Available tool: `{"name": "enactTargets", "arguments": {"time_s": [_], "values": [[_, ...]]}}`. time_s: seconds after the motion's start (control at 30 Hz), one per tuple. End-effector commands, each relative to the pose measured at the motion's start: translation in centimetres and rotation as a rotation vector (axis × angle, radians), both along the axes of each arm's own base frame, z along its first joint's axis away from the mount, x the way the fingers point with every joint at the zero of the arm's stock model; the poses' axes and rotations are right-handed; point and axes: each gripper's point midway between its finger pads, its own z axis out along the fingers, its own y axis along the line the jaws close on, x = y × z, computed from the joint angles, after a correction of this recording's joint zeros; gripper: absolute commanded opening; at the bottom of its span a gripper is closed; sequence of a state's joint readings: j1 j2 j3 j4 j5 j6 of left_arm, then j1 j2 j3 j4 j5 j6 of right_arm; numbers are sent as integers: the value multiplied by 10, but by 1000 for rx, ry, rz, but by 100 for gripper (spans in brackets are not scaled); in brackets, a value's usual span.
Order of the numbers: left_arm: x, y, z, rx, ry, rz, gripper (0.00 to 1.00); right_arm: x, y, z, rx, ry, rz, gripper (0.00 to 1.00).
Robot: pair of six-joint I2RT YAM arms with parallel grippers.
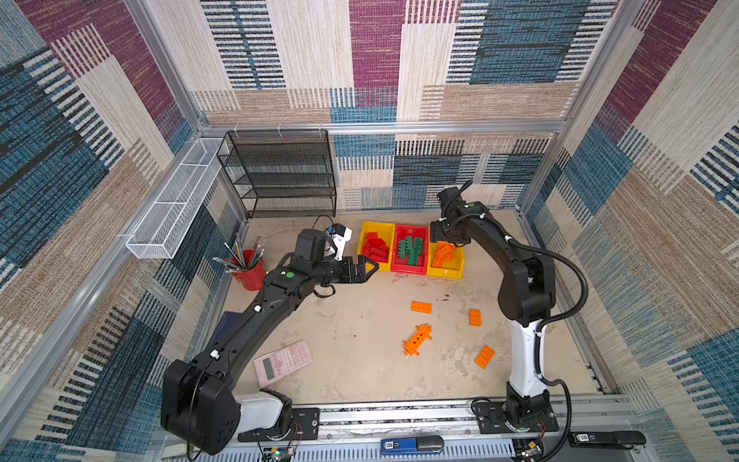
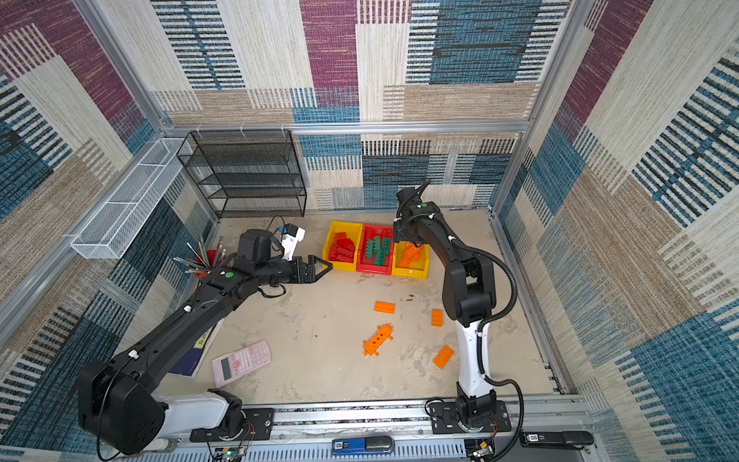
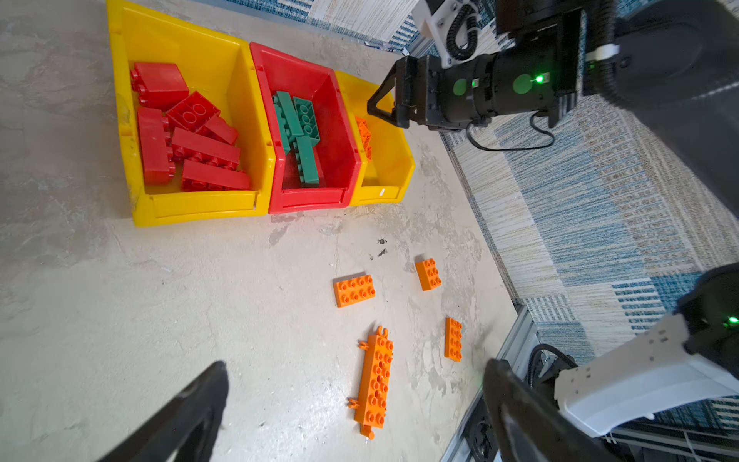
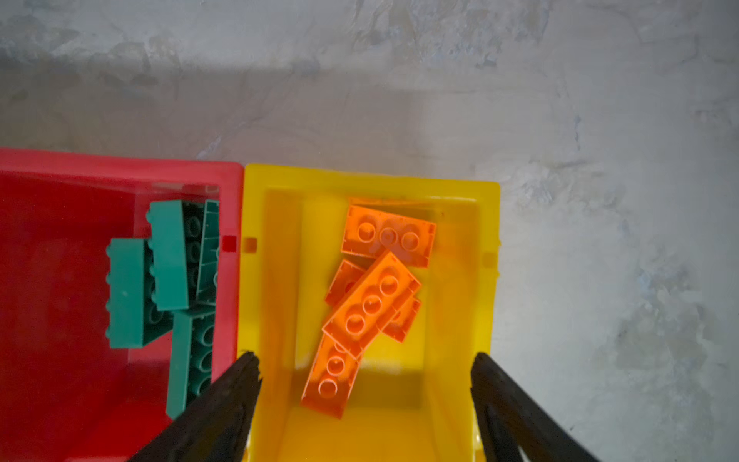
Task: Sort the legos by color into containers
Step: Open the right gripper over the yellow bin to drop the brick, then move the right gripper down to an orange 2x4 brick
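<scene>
The right claw (image 4: 364, 356) is hanging wide and empty over the end yellow bin (image 4: 490, 224), orange bricks (image 4: 372, 306) lying inside; best be lifting straight clear before heading for loose orange legos (image 1: 421, 307) on the bench (image 1: 352, 360).

Loose legos (image 1: 418, 340) in front of containers (image 1: 408, 269)

Left arm (image 1: 256, 316) stretched out low toward the middle, left gripper (image 1: 370, 272) roughly level, jaws wide apart. Right arm (image 1: 524, 280) folded over at the elbow, right gripper (image 4: 364, 356) pointing straight down, jaws spread too.
</scene>
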State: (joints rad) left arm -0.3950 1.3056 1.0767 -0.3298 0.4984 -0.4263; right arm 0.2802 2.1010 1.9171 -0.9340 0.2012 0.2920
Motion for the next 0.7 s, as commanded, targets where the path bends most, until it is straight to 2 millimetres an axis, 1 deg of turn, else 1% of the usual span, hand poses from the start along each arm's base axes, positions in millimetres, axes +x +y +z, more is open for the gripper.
{"name": "enactTargets", "arguments": {"time_s": [0.0, 0.1, 0.17, 0.27, 0.33, 0.43, 0.67], "values": [[-8, 5, -13, 18, 21, 3, 100, -31, 16, 5, 49, 28, -4, 85], [-21, 13, -30, 42, 49, 16, 100, -68, 35, -2, 64, 74, 6, 86], [-29, 18, -36, 48, 59, 25, 100, -92, 51, -10, 93, 109, 22, 88], [-41, 25, -47, 56, 69, 45, 100, -126, 73, -29, 137, 162, 39, 88], [-46, 28, -51, 58, 74, 52, 100, -145, 82, -43, 159, 200, 35, 88], [-48, 29, -51, 54, 80, 52, 100, -162, 90, -55, 163, 227, 33, 88], [-51, 30, -46, 52, 71, 48, 100, -171, 92, -69, 172, 247, 15, 89]]}}
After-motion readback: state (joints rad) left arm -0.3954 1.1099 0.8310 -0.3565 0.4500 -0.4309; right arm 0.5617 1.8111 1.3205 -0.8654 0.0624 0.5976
